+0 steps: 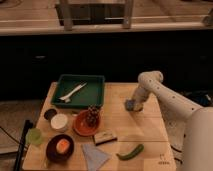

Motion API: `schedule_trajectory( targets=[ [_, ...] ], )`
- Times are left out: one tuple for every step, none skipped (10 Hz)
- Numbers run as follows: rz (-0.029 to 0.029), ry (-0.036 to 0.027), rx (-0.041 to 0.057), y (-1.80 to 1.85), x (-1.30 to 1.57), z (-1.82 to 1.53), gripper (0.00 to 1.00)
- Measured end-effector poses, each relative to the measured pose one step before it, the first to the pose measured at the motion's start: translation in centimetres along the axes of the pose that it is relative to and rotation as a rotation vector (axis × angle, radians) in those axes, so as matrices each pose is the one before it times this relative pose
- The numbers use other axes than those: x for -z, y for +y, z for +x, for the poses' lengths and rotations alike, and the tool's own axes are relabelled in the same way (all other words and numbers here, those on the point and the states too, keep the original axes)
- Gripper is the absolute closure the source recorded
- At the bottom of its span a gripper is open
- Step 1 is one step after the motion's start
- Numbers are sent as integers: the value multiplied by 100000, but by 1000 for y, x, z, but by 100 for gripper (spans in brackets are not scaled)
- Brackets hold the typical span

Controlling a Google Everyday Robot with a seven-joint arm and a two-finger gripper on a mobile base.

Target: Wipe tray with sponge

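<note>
The dark green tray sits at the back left of the wooden table, with a white utensil lying in it. The blue-grey sponge lies on the table to the right of the tray, about a hand's width from it. My gripper comes in from the right on the white arm and is right at the sponge, over its right side and partly covering it. The gripper is apart from the tray.
In front of the tray are an orange dish holding a spiky object, a tan block with a dark underside, a blue-grey cloth, a green pepper, a dark bowl, a white bowl and a green cup.
</note>
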Motion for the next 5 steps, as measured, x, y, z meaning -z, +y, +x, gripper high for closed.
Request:
schedule_trajectory(
  targets=[
    [-239, 58, -27, 11, -203, 20, 87],
    [63, 354, 289, -67, 21, -19, 94],
    [-179, -21, -62, 59, 40, 25, 100],
    [-59, 62, -13, 18, 31, 30, 100],
    [-165, 7, 22, 79, -33, 12, 100]
  ],
)
